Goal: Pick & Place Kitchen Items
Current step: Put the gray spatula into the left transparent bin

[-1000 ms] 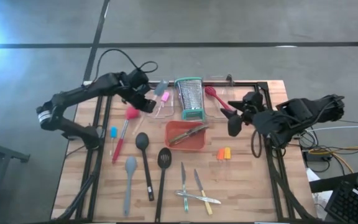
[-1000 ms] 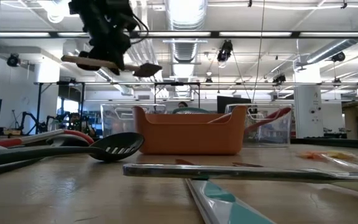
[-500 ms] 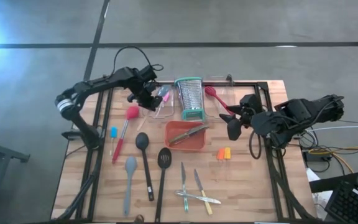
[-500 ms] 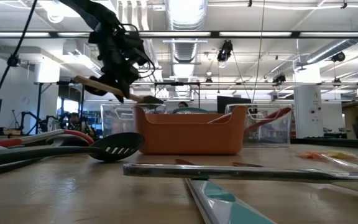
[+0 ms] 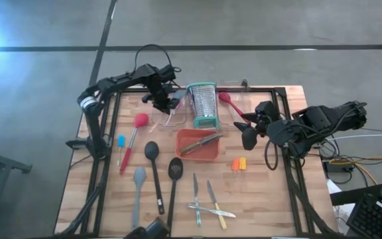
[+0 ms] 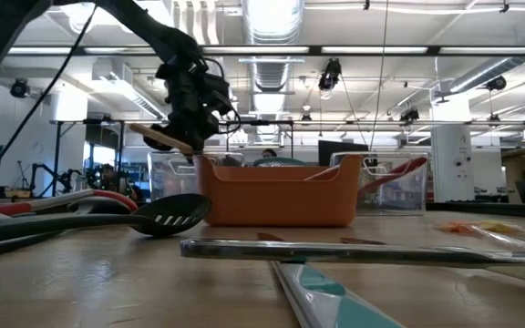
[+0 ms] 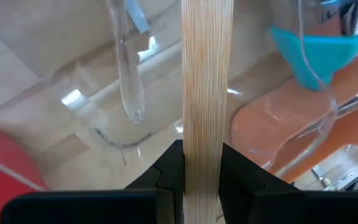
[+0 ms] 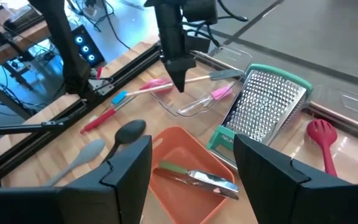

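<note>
Wooden-handled utensil (image 7: 207, 93) sits clenched in the left gripper (image 5: 159, 98), above a clear bin (image 5: 171, 114) holding a pink-headed tool (image 8: 219, 93). Right gripper (image 5: 249, 129) hangs spread, empty. Orange tray (image 5: 190, 152) holds two tools. Two black spoons (image 5: 153, 159) lie on the table (image 5: 257, 192).

The table (image 5: 257, 199) is pale wood laid in matt planks, and the slim utensil handle (image 7: 206, 93) clamped between the left gripper's matt black fingers (image 7: 166, 177) is light wood with a fine straight grain. The grater (image 8: 265, 112) is perforated bright steel with teal plastic rims, lying beside a clear glossy plastic bin (image 7: 126, 81) and a smooth orange plastic tray (image 8: 188, 152). The black slotted turner (image 6: 167, 215) looks like glossy plastic, while the grey spatula (image 5: 138, 180) looks matt and the small knives (image 5: 196, 192) have shiny metal blades.
</note>
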